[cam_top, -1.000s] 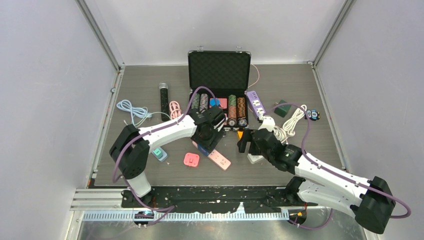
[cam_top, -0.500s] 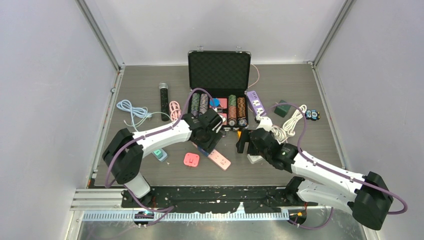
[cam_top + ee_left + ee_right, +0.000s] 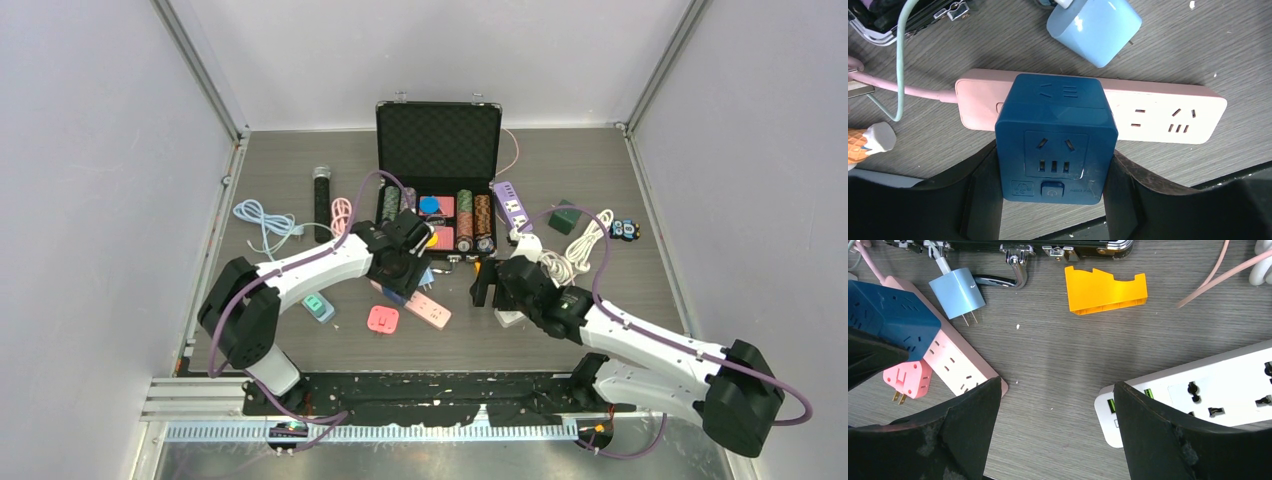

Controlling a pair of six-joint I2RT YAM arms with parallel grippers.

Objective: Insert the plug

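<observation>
My left gripper (image 3: 1053,169) is shut on a dark blue cube plug (image 3: 1055,140), one finger on each side of it. The cube sits over the left end of a pink power strip (image 3: 1158,115) lying on the table. Its prongs are hidden, so I cannot tell how deep they sit. From above, the left gripper (image 3: 405,270) and the pink strip (image 3: 432,312) lie in front of the open case. My right gripper (image 3: 1058,405) hangs open over bare table, between the pink strip (image 3: 955,365) and a white power strip (image 3: 1198,395). The blue cube (image 3: 890,320) shows at that view's left edge.
A light blue charger (image 3: 1093,27) lies just beyond the pink strip. A small pink plug (image 3: 383,319), a teal plug (image 3: 318,308), an orange block (image 3: 1105,290), a purple strip (image 3: 510,205), coiled cables (image 3: 580,245) and an open black case (image 3: 438,140) surround the arms.
My left gripper has moved a little left and toward the back with the blue cube. The pink strip has shifted with it. The right arm has edged slightly left.
</observation>
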